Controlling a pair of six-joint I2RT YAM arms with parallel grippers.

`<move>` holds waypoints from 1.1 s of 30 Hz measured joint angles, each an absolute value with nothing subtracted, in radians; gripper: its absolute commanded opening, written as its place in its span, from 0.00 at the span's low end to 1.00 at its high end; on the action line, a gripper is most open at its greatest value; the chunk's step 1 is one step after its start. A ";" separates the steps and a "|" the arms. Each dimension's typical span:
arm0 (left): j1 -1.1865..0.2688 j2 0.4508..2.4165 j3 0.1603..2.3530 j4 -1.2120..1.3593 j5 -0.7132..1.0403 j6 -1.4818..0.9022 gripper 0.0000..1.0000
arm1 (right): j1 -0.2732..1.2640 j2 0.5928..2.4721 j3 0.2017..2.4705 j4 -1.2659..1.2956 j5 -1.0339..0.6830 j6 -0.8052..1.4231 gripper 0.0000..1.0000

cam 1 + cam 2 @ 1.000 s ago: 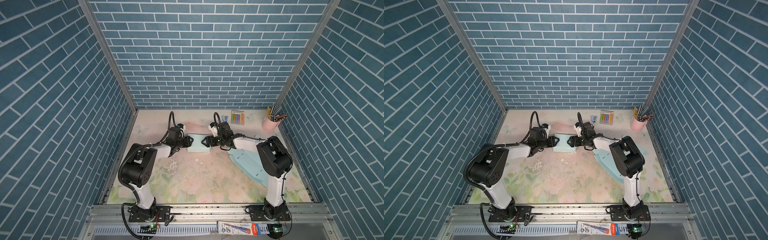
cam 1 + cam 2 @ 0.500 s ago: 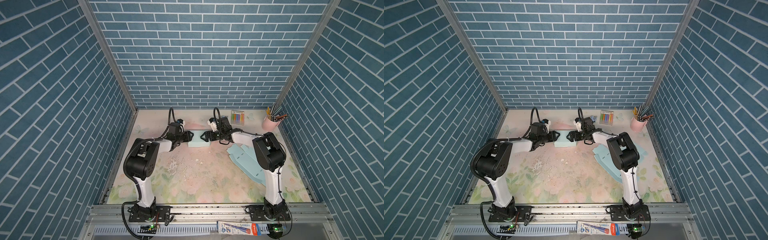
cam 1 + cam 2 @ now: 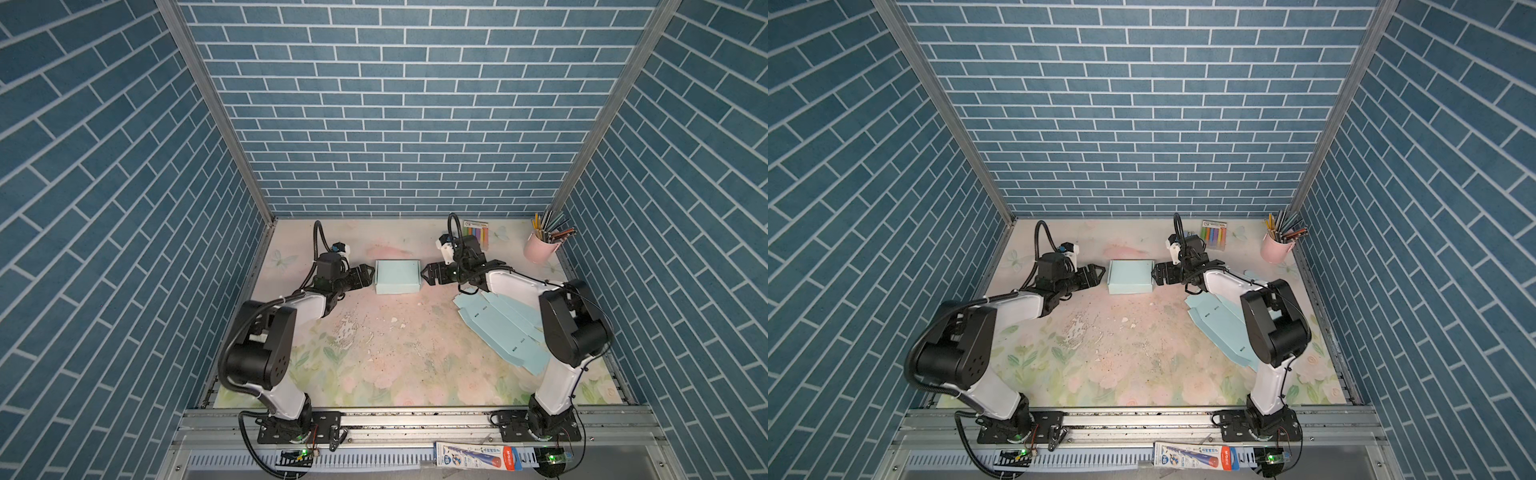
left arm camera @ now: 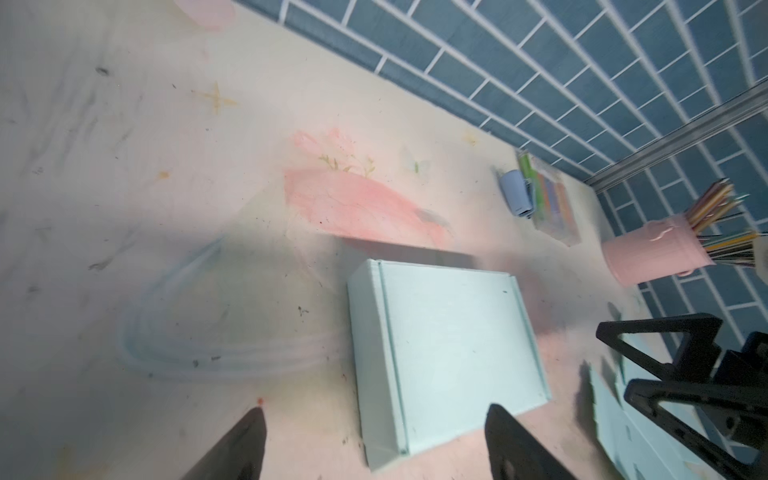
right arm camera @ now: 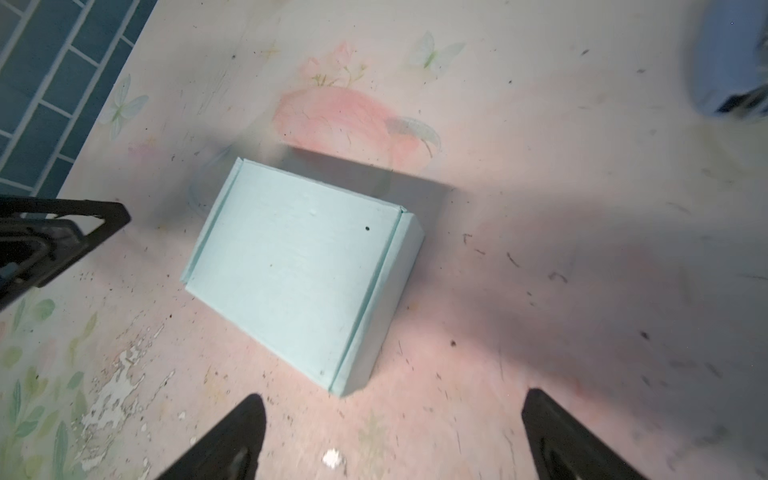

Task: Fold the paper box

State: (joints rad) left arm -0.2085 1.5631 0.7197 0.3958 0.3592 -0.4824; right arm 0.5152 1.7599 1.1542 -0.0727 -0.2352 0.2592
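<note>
Pale-blue paper box [image 3: 397, 277] sits closed near the worktop's [image 3: 374, 365] far edge, mid-width; I judge the folding done. Left gripper [image 3: 369, 277] is spread wide, empty, just beside its left side. Right gripper [image 3: 426, 277] is likewise wide and empty at its right side. Next: I back both arms clear without nudging it.

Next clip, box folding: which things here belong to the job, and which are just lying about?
Job: folded paper box, closed, between the open left gripper and open right gripper; stack of flat box blanks.
Lying about: pink pencil cup; marker pack; pen packet.
</note>
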 measured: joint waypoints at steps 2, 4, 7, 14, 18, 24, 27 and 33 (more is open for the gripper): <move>-0.208 1.481 0.674 0.398 0.359 -0.490 0.83 | 0.526 1.676 1.105 -0.103 -0.182 0.247 0.93; -0.212 1.401 0.630 0.399 0.359 -0.498 0.83 | 0.544 1.605 1.053 -0.141 -0.127 0.238 0.92; -0.237 1.292 0.567 0.384 0.353 -0.506 0.83 | 0.591 1.535 0.987 -0.229 -0.038 0.234 0.92; -0.344 1.119 0.501 0.317 0.331 -0.509 0.83 | 0.714 1.467 0.893 -0.431 0.138 0.260 0.86; -0.350 1.082 0.497 0.291 0.318 -0.509 0.83 | 0.722 1.491 0.892 -0.489 0.214 0.278 0.78; -0.352 1.034 0.484 0.263 0.306 -0.509 0.83 | 0.742 1.593 0.905 -0.519 0.280 0.290 0.53; -0.352 1.011 0.477 0.244 0.302 -0.509 0.83 | 0.744 1.623 0.905 -0.525 0.294 0.289 0.36; -0.352 0.980 0.468 0.233 0.288 -0.510 0.83 | 0.751 1.623 0.909 -0.540 0.338 0.291 0.20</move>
